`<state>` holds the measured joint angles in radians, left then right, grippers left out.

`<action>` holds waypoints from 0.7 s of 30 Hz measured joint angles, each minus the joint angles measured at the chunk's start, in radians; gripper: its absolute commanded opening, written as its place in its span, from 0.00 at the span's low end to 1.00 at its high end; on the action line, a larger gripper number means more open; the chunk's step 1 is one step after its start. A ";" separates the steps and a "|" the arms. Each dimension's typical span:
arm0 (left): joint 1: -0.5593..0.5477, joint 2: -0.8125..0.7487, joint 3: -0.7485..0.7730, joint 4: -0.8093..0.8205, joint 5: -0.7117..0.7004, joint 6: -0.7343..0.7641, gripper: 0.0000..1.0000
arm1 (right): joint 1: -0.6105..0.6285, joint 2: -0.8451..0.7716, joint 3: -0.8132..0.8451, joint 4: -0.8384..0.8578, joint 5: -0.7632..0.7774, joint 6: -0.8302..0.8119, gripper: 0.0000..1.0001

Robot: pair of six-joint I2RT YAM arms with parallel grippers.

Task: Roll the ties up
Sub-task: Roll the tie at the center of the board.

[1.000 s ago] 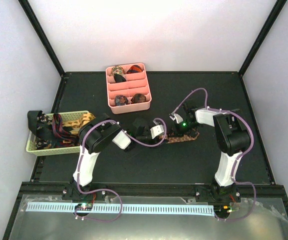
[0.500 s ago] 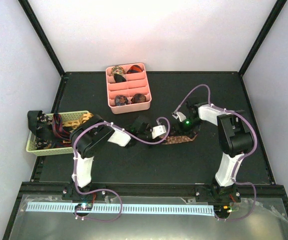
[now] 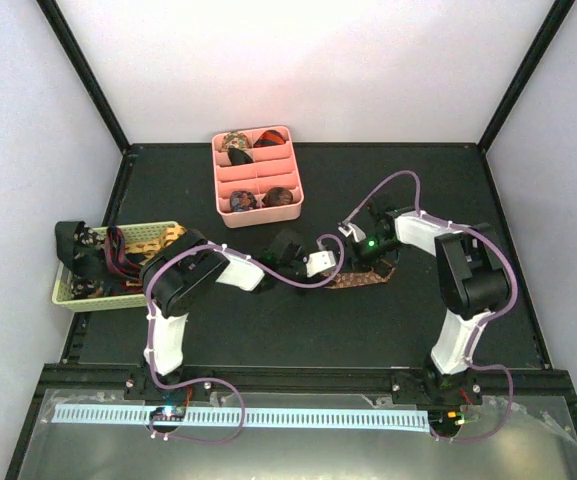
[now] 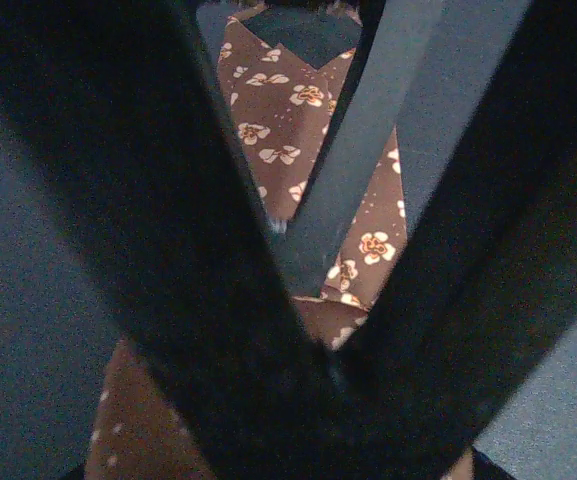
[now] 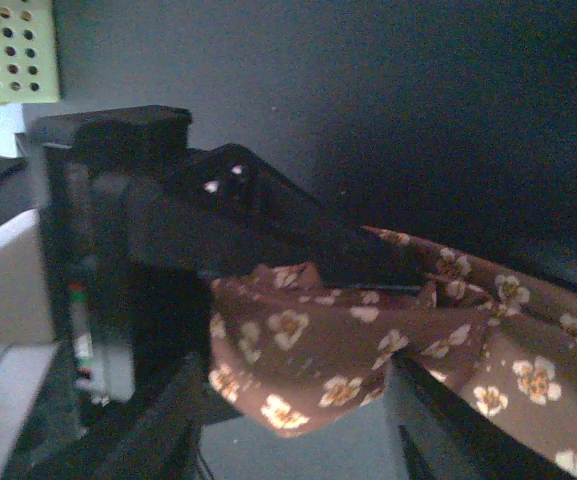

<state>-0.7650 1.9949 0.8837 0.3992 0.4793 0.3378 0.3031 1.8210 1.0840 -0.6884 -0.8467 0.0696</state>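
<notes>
the brown tie (image 3: pixel 363 278) lay on the counter (image 3: pixel 268 320) between the arms. the left fingers (image 4: pixel 168 250) pinched narrow on its folded end. the right fingers (image 5: pixel 438 440) stood wide, holding nothing. the cloth looked soft, light and slippery, likely to unroll; best gripped across the fold.

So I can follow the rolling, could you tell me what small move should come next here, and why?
Probably the left gripper should turn its wrist to wind another fold: it pinches the folded end of the brown floral tie, the rest lies flat, and the right gripper is open.
</notes>
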 measured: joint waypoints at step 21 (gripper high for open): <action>-0.013 -0.015 0.004 -0.009 -0.005 0.005 0.78 | -0.075 0.037 -0.027 -0.047 0.151 -0.054 0.02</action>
<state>-0.7776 1.9800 0.8875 0.3901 0.4747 0.3428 0.2283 1.8584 1.0569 -0.7349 -0.6956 0.0158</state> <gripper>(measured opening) 0.738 0.049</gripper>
